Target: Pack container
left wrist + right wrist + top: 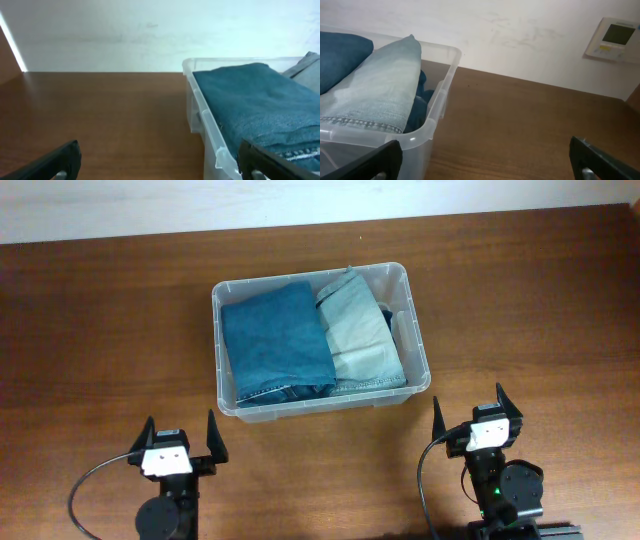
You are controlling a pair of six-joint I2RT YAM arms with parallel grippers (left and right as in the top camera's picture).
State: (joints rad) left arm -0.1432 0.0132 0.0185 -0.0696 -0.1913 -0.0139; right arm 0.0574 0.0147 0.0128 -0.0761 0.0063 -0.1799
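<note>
The clear plastic container (421,350) stands at the middle of the table. It holds folded dark blue jeans (275,340) on the left and folded light blue jeans (358,330) on the right. My left gripper (180,438) is open and empty near the front edge, left of the container's front corner. My right gripper (470,412) is open and empty to the front right of the container. The left wrist view shows the container's rim (205,112) and the dark jeans (255,105). The right wrist view shows the container's corner (437,107) and the light jeans (382,92).
The wooden table (100,330) stretches around the container. A pale wall (125,35) runs along the far edge. A white wall panel (612,40) hangs at the right in the right wrist view.
</note>
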